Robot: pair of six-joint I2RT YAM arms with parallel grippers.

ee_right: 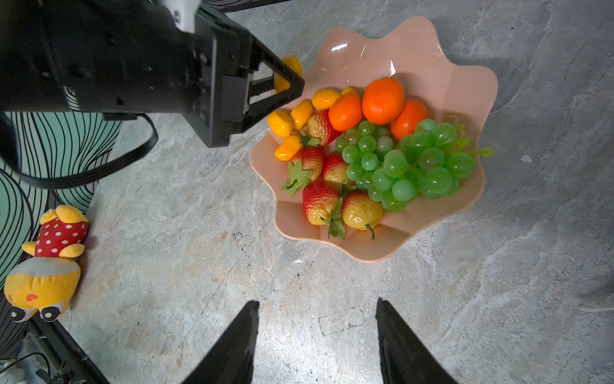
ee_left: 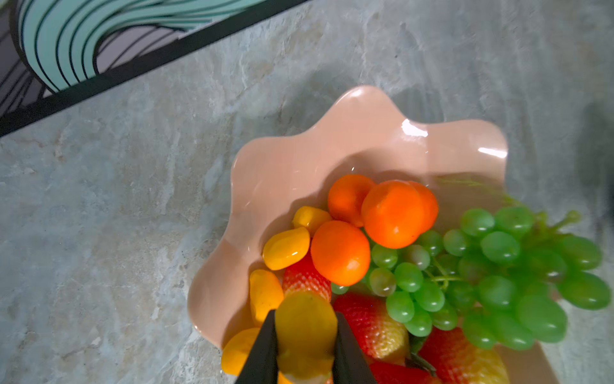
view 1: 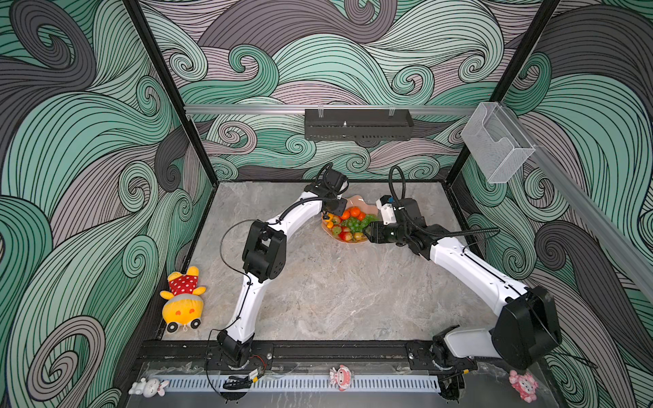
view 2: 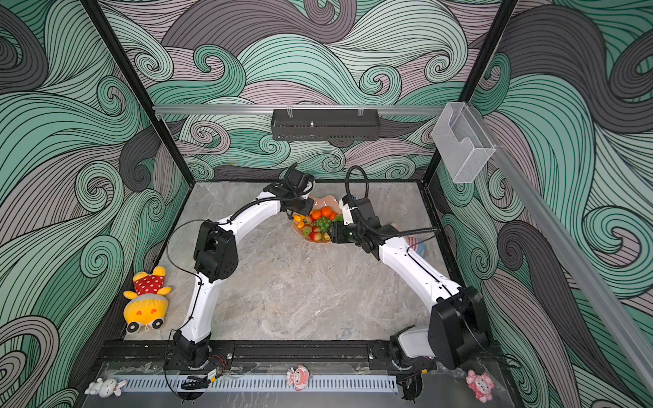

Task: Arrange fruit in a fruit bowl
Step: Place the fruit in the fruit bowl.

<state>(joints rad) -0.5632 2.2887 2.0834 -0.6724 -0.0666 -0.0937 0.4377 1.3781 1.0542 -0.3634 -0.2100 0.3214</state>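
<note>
Clamping a yellow oval (ee_left: 305, 332) above the fruit bowl (ee_left: 299, 166) rim, the left gripper (ee_left: 305, 314) likely aims for the ovals (ee_right: 300, 113) inside; the right gripper (ee_right: 317, 301), spread empty, stands beside the bowl.

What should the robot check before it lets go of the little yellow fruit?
1. Left tool shut on the yellow fruit: ok.
2. Fruit above the bowl, not the table: ok, close to the rim.
3. Bare spot in the bowl to land on: ok.
4. Right tool open, empty, outside the bowl: ok.
5. Height above the strawberries: cannot tell.
</note>
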